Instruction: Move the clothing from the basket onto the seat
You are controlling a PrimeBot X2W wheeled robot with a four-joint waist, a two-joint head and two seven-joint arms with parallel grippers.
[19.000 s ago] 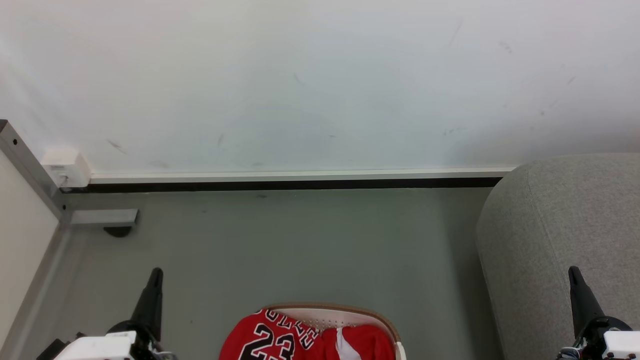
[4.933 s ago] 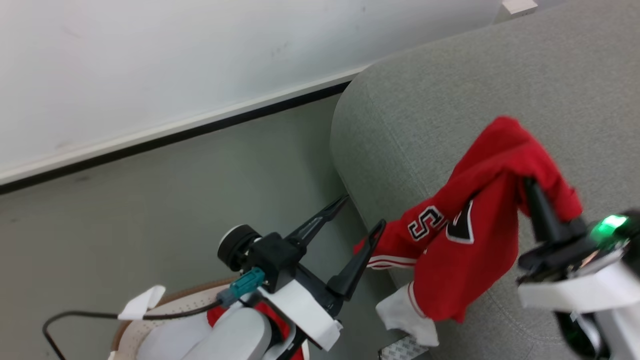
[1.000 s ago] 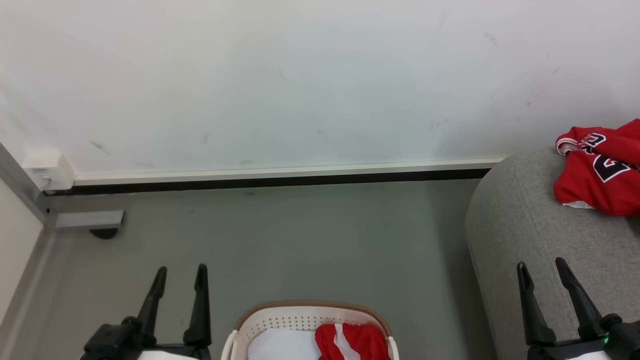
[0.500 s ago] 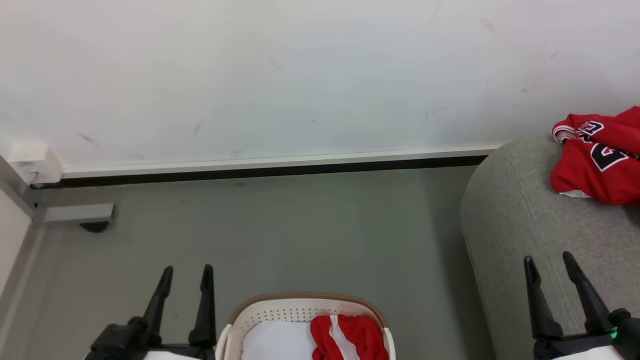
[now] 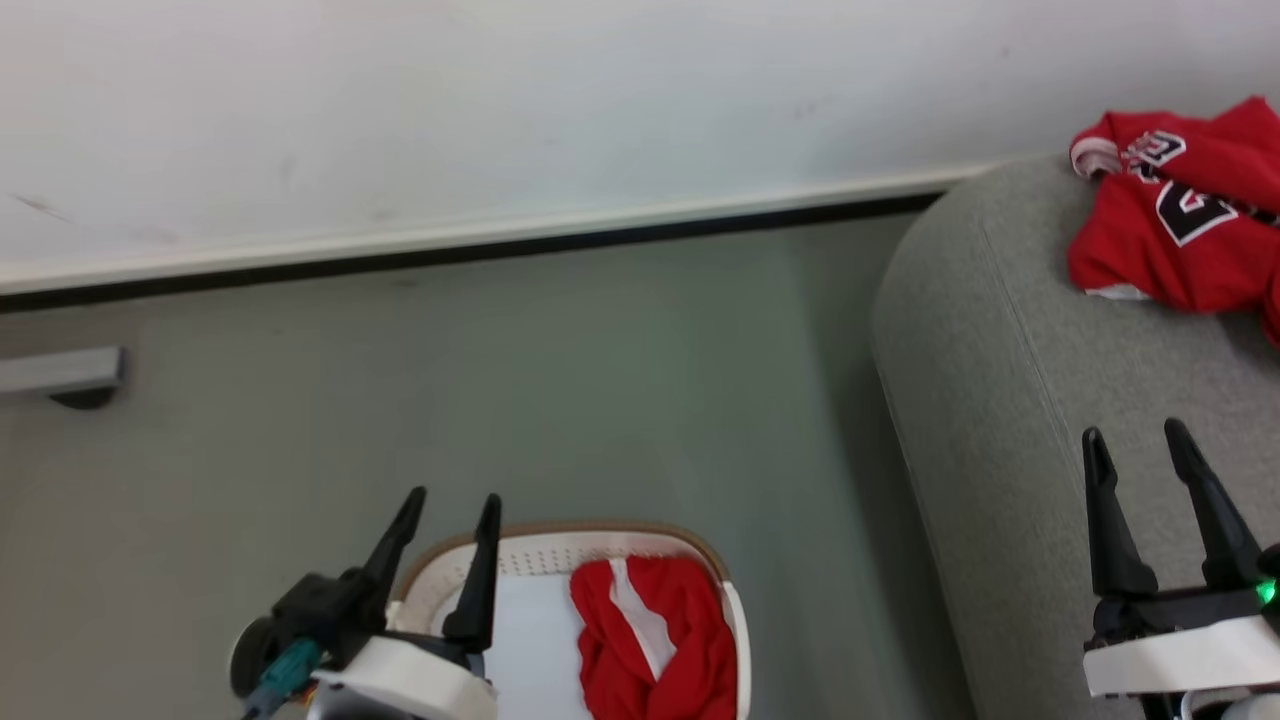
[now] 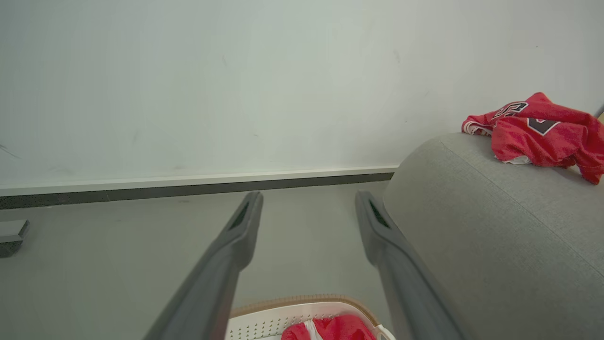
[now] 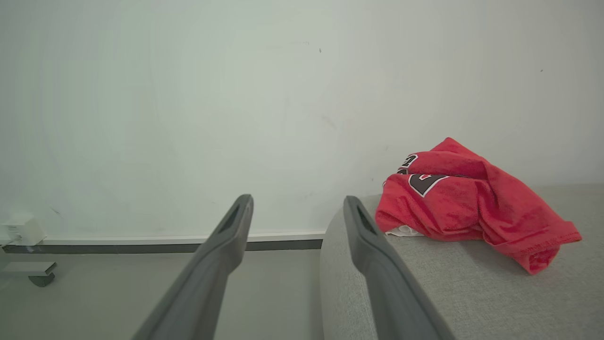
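Jersey (image 5: 1160, 240) on seat (image 5: 1000, 420), red piece (image 5: 660, 650) lengthwise near-far in basket (image 5: 620, 545), L fingers (image 5: 476, 580), R fingers (image 5: 1108, 530) spread.

Jersey (image 5: 1170, 220) on the seat (image 5: 1000, 400): right part cut by the frame edge in head view, lettering folded and partly hidden. Seat runs off the right and bottom edges. Basket (image 5: 600, 545): near half cut by the bottom edge, left rim hidden behind the left gripper (image 5: 452, 496). Red piece with white band (image 5: 650, 640): cut at the bottom. White patch (image 5: 530, 640) beside it: cloth or basket floor, can't tell. Grey foot (image 5: 60, 375): cut by the left edge.
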